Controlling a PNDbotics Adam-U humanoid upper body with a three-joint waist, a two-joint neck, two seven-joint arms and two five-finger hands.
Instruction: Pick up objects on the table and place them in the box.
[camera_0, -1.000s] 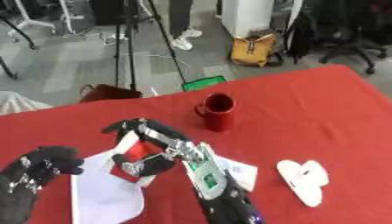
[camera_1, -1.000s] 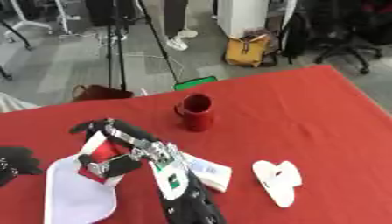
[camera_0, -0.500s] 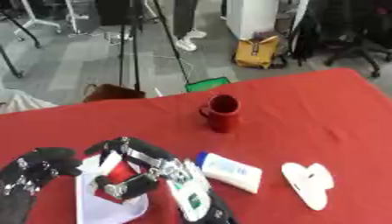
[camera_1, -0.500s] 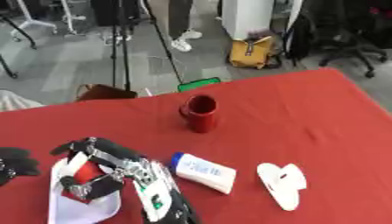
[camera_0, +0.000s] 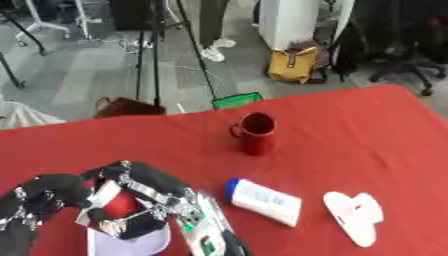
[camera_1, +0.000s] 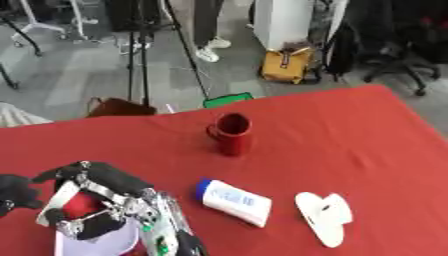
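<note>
Right hand (camera_0: 140, 197) curled round red object (camera_0: 118, 206) above white box (camera_0: 131, 242); orientation unclear. Left hand (camera_0: 44, 192) curled, empty.

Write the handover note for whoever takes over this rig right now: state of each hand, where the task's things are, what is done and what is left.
Right hand: fingers curled round a small red and white packet, held over the white box at the near left edge.
Left hand: at the left edge beside the box; whether it is open or shut cannot be told.
On the red tablecloth: an upright dark red mug at the centre, a white bottle with a blue cap lying on its side, and a flat white object to its right.
Done: packet picked up, not yet released.
Left: drop the packet, then box the mug, bottle and white object.
</note>
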